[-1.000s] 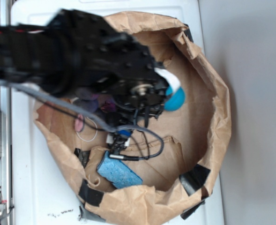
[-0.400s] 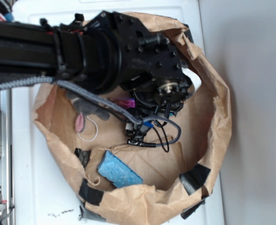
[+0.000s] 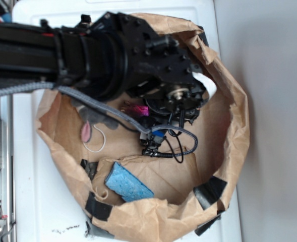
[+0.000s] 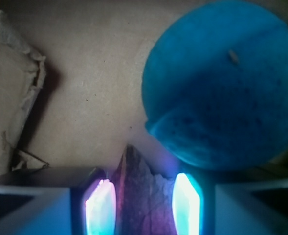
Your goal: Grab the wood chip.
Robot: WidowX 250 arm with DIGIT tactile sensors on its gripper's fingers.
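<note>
While I am hanging low inside the brown paper bag, my claw is sitting partly spread, its two glowing fingertips bracketing the pointed end of the wood chip. That dark, streaky chip is lying flat on the paper floor between the pads, no gap showing on either side, so I cannot tell whether I am gripping it. Just beyond the chip's tip, up and to the right, the blue ball is filling the wrist view, nearly touching the chip. From outside, my black arm is reaching across the bag's rim and hiding both ball and chip. Near the bag's lower wall the blue sponge is lying well apart from me, and the grey plush mouse is peeking out beside my cable. Under it all, the white bench is carrying the bag.
</note>
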